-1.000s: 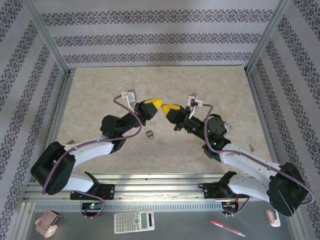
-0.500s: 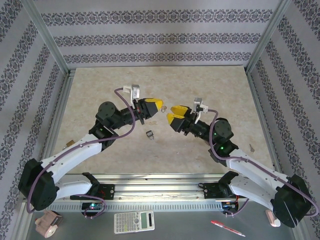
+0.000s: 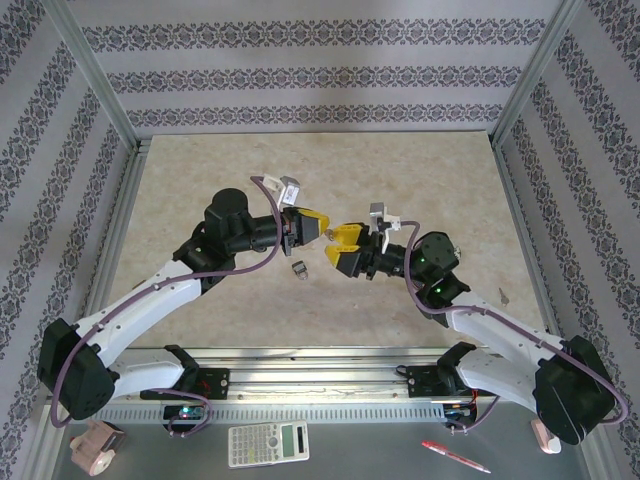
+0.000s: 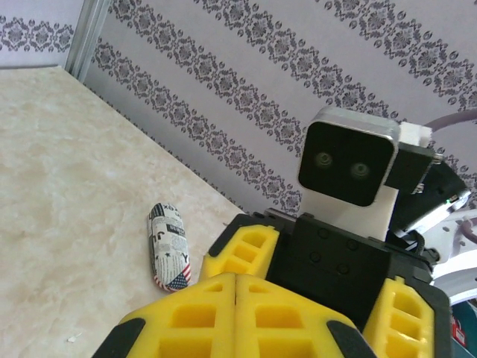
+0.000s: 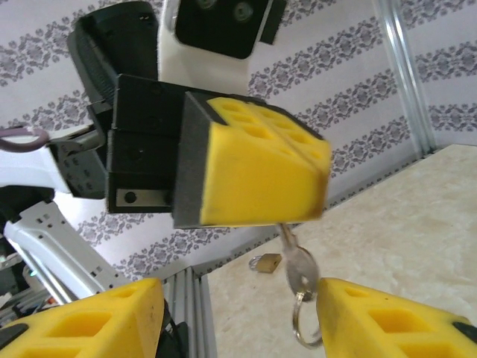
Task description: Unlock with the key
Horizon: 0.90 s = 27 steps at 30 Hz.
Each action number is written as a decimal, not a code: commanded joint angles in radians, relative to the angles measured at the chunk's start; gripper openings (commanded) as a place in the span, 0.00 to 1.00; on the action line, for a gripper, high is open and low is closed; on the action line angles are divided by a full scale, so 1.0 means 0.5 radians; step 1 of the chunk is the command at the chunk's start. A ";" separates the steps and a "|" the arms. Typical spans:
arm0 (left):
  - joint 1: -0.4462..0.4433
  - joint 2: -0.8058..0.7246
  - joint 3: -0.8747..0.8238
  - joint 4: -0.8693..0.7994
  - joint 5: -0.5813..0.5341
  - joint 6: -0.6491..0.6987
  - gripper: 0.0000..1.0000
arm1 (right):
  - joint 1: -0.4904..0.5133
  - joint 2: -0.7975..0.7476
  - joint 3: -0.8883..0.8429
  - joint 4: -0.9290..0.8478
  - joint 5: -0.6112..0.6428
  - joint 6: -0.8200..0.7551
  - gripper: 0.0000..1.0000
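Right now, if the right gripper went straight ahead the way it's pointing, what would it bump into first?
Most likely the key, dangling from the shut left gripper straight ahead of the open right gripper. The left gripper itself comes just after, though depth is hard to judge.

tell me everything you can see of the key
The key is small and looks like silvery metal. It hangs bow-down in the air above the table. Its blade end is pinched in the shut left gripper, and a thin wire ring loops through its bow. It hangs within the gap of the open right gripper, touching neither side as far as shows.
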 commanded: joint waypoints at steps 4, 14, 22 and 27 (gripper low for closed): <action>0.022 -0.002 0.043 0.011 0.086 0.036 0.00 | 0.022 0.029 0.058 0.147 -0.064 -0.053 0.53; 0.014 0.000 0.024 0.062 0.163 0.001 0.00 | 0.001 0.079 0.078 0.162 -0.044 -0.047 0.43; 0.013 0.001 0.016 0.067 0.187 -0.001 0.00 | -0.029 0.092 0.084 0.154 -0.058 -0.032 0.33; 0.013 0.018 0.016 0.070 0.208 0.002 0.00 | -0.040 0.088 0.078 0.156 -0.052 -0.030 0.27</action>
